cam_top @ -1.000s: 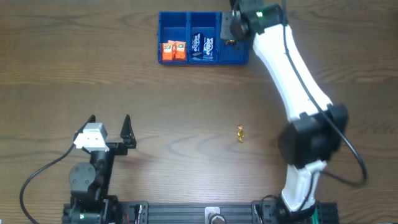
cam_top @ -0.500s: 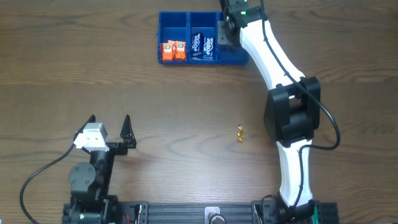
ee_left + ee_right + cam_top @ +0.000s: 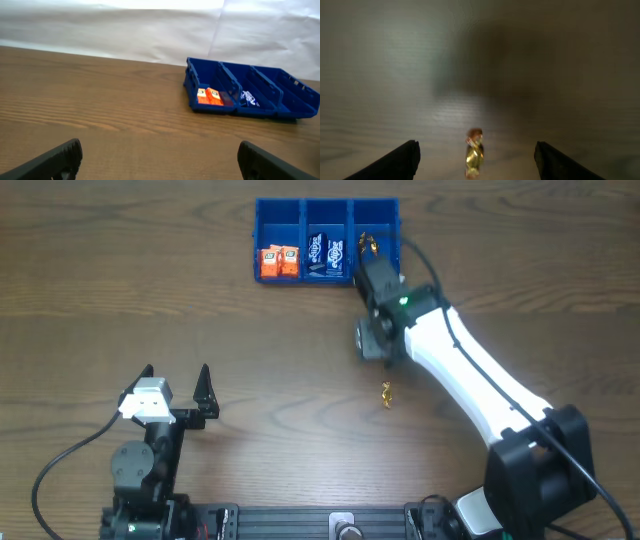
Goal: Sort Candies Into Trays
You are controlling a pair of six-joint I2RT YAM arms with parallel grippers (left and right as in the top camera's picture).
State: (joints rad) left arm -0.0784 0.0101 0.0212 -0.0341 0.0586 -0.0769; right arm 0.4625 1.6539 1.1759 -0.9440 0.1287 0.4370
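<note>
A single gold candy (image 3: 474,156) lies loose on the table (image 3: 100,300), midway up the worktop, with the right gripper (image 3: 373,345) hanging over it, fingers spread wide and empty. In the wrist view the candy sits between the two fingers, its long axis running along the gap, so the fingers would close across its narrow body. The step in hand appears to be the pick. It is probably best done by coming straight down with the candy kept centred, getting the fingertips close to the wood before closing, and taking the body rather than the twisted wrapper ends, which would likely slip. The left gripper (image 3: 176,370) sits low by its base, fingers open and holding nothing, well apart from the work. The right arm reaches up from its base and across toward the middle, wrist bent so the gripper points down at the table. Beyond, the blue tray (image 3: 327,202) holds orange candies (image 3: 279,262) in its left compartment and blue ones (image 3: 328,255) in the middle. A gold glint shows in the right compartment, the likely destination.
</note>
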